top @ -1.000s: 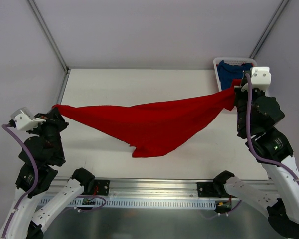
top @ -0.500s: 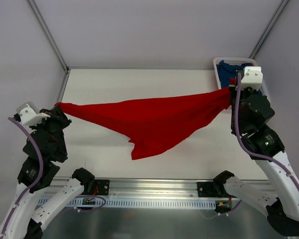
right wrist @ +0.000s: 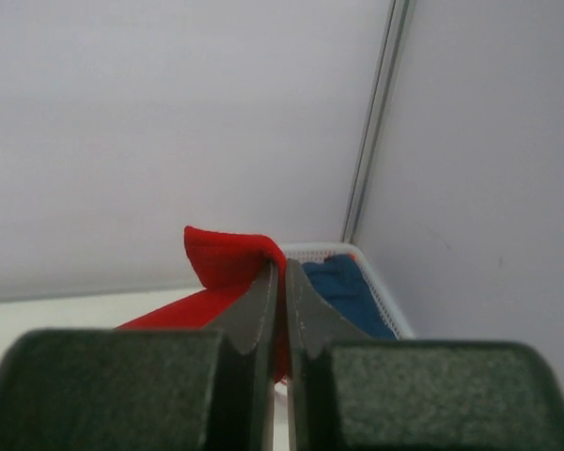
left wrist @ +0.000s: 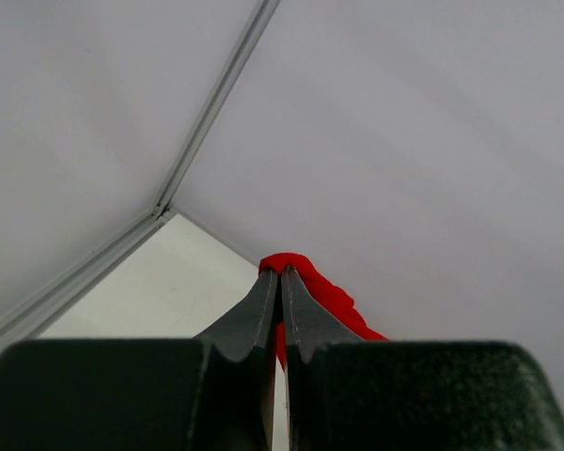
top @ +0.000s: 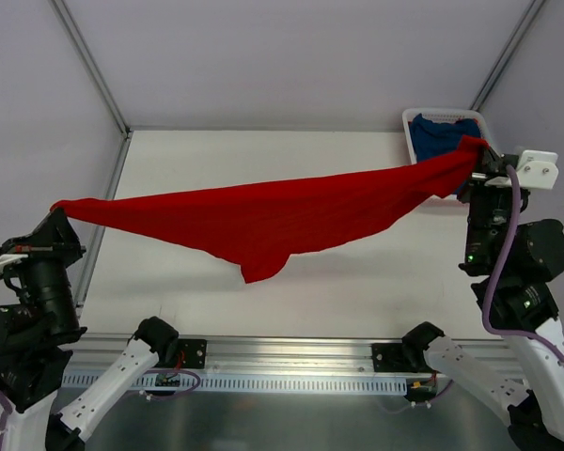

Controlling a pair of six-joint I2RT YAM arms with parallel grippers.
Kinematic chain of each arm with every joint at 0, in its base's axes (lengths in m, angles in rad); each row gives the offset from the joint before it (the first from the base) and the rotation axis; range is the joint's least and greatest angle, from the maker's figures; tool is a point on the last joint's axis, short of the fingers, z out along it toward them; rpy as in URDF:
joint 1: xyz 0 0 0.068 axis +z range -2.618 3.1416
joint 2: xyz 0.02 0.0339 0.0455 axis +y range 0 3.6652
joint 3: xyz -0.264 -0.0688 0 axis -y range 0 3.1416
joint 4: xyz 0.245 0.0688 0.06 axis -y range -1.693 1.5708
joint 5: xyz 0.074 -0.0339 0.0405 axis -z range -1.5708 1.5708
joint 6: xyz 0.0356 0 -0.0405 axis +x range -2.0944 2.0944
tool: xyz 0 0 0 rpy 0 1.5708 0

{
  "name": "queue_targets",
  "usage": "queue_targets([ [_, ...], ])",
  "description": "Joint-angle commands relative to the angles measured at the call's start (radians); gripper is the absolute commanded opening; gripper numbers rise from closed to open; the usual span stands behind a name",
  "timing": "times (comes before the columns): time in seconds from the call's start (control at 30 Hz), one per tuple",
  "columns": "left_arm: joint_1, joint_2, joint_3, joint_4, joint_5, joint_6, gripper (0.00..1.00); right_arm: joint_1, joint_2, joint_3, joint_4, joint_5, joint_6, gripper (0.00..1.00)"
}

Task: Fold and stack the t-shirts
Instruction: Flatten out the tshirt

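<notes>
1. The red t-shirt (top: pixel 263 221) hangs in the air above the counter (top: pixel 263 160), stretched from the left edge across to the far right corner, with a loose point of cloth sagging toward the near edge at the middle.
2. The left gripper (left wrist: pixel 280 274) is clenched on one end of the shirt. In its wrist view the two fingers meet, with a bunch of red cloth pinched at their tips.
3. The right gripper (right wrist: pixel 282 268) is likewise closed on the other end, a red fold standing up at its fingertips, just in front of the white basket (right wrist: pixel 320 250).
4. The blue t-shirt (top: pixel 444 134) lies crumpled inside that basket in the far right corner, and no gripper touches it.
5. To my eye the step in hand is opening the red shirt out so it can be laid flat for folding.
6. To do it well, I would say both pinches should hold firm and the arms should come down together, level, so the cloth stays taut.
7. The sagging point ought to meet the counter first, near the middle, and the shirt should be drawn away from the basket so its right end does not drape over the rim.
8. If one side slackens, the cloth will likely bunch up.
9. I can read no brand, label or writing on the shirts, the basket or the arms.
</notes>
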Motion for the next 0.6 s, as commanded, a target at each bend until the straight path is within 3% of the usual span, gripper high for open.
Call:
queue_targets([
  [0.0, 0.0, -0.024, 0.051, 0.067, 0.017, 0.062, 0.0, -0.007, -0.015, 0.009, 0.123, -0.025, -0.029, 0.0],
  [0.3, 0.0, 0.031, 0.008, 0.09, 0.036, 0.069, 0.0, -0.007, 0.085, 0.035, 0.067, -0.034, 0.004, 0.0],
  [0.57, 0.0, 0.155, -0.136, 0.088, 0.105, -0.043, 0.0, -0.007, 0.194, 0.024, -0.008, -0.073, 0.086, 0.0],
])
